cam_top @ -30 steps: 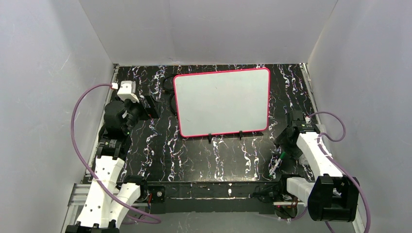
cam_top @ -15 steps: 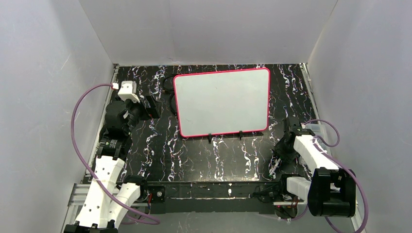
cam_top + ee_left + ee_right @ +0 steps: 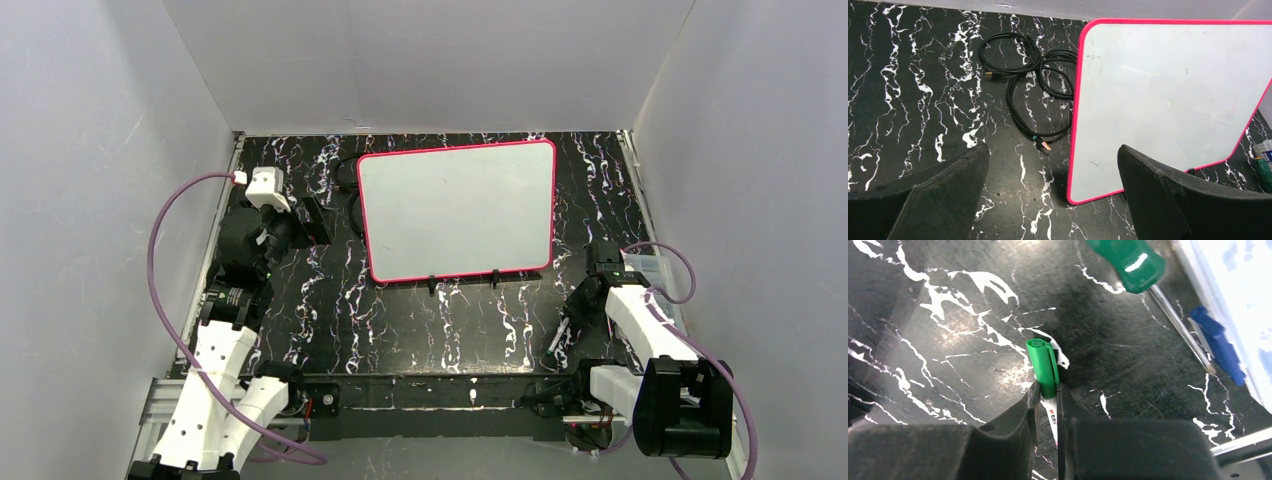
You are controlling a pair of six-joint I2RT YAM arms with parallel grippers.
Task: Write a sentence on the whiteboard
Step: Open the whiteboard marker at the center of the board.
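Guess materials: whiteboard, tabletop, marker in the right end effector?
Whiteboard: glossy white face, likely melamine or coated steel, going by its soft reflections; pink rim looks plastic. Tabletop: black marble pattern, probably printed laminate or vinyl. Marker in the right end effector: smooth moulded plastic, green cap.

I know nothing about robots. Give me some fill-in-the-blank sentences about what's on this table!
The right claw grips a marker with a ___ cap.
The left claw stands ___, holding nothing.
A coiled black ___ lies beside the whiteboard.
Missing words: green; open; cable.
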